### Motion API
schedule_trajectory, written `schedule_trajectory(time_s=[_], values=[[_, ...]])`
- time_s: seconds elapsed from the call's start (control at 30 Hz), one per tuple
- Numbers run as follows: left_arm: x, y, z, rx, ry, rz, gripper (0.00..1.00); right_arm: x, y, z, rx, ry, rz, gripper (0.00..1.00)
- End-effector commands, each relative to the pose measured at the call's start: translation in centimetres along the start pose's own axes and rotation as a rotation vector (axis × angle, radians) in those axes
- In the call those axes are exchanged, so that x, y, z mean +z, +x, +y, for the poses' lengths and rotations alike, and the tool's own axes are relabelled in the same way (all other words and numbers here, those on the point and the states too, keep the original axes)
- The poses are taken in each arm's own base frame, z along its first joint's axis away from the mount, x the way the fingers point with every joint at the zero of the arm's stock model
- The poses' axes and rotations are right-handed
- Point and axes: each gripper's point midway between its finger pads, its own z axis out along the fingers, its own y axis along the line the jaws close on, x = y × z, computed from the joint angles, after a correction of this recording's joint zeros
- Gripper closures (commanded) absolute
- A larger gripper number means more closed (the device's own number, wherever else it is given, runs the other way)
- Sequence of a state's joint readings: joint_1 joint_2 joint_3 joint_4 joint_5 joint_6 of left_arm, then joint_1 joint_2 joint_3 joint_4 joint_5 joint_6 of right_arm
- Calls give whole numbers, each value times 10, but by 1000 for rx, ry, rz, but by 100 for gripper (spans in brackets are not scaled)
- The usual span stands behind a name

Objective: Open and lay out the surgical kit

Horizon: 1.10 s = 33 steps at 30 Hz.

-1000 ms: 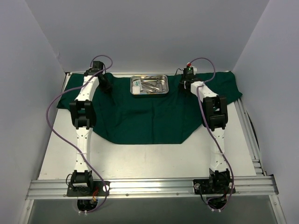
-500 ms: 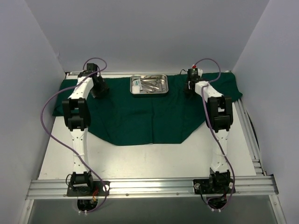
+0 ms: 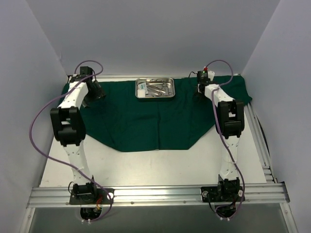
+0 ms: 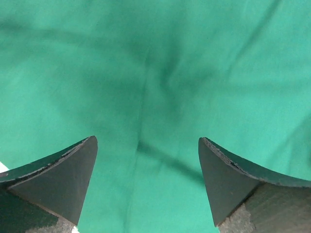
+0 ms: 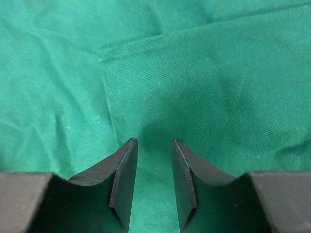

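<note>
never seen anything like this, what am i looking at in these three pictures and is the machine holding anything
This is a pair of white robot arms, a left arm and a right arm, bolted to the near edge of a white table. The wide picture comes from a fixed camera above and behind them. The other two come from a small camera on each wrist, so the dark wedges at the bottom are that arm's own fingers. A dark green cloth drape lies spread over the far part of the table. On it, at the back, sits a rectangular shiny steel tray with small silver instruments and something white inside. The left gripper is wide open above the cloth. The right gripper shows only a narrow gap. Neither holds anything.
</note>
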<state>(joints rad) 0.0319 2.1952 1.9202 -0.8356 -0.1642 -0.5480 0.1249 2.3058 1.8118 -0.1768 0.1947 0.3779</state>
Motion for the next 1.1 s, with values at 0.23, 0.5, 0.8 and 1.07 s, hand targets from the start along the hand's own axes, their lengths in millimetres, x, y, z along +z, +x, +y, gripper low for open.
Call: schedule_trajectory(time_s=[0.23, 0.5, 0.8, 1.07], values=[[-100, 57, 16, 95, 52, -117, 6, 6, -32, 20, 52, -43, -89, 62], [-122, 116, 34, 199, 70, -104, 6, 25, -28, 26, 20, -28, -77, 62], [-119, 119, 44, 201, 54, -143, 6, 37, -5, 25, -35, 6, -37, 62], [-116, 120, 52, 208, 25, -158, 6, 40, 8, 4, -99, 112, 0, 73]])
